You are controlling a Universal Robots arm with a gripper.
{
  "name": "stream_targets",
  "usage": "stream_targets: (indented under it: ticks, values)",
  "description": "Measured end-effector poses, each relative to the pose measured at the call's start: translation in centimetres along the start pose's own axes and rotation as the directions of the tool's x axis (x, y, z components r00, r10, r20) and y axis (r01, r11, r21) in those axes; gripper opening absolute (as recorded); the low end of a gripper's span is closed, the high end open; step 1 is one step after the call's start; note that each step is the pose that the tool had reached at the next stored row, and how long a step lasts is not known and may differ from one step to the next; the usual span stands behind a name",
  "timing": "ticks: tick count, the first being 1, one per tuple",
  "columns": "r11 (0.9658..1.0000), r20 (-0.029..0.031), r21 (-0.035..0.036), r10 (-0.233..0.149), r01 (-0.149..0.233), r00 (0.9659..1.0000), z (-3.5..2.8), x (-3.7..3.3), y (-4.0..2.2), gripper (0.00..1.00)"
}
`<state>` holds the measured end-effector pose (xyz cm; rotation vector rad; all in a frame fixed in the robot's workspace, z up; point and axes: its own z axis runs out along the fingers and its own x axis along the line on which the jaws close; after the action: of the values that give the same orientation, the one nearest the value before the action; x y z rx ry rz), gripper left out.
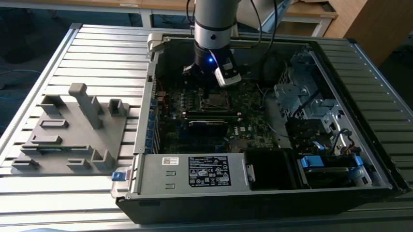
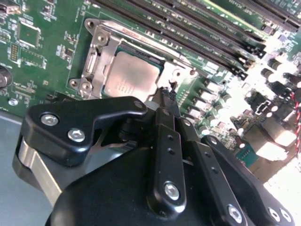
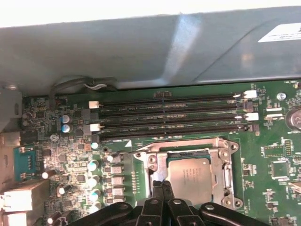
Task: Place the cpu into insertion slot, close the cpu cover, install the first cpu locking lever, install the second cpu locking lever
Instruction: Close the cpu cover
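cpu (image 2: 129,77) | near edge hidden behind gripper (image 2: 167,96); insertion slot (image 2: 99,49) | rim partly hidden likewise

Entry: room around the insertion slot (image 1: 215,100), exterior view.
- 12 o'clock: we log the arm (image 1: 213,29) standing over it. In the first wrist view the gripper (image 3: 162,184), jaws pressed together, sits at the slot's rim.
- 2 o'clock: cables (image 1: 276,58).
- 3 o'clock: drive cage (image 1: 303,96), tall.
- 6 o'clock: low memory slots (image 1: 208,115), then the power supply box (image 1: 193,170).
- 9 o'clock: case wall (image 1: 143,125).
- Overhead: we note the arm and gripper.
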<state>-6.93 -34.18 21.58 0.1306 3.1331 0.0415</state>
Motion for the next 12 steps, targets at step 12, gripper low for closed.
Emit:
stream_targets:
  ticks: [12]
  values:
    - [1.0,0.0002,-0.0002,0.0,0.0,1.0,0.04,-2.17,0.2,0.1]
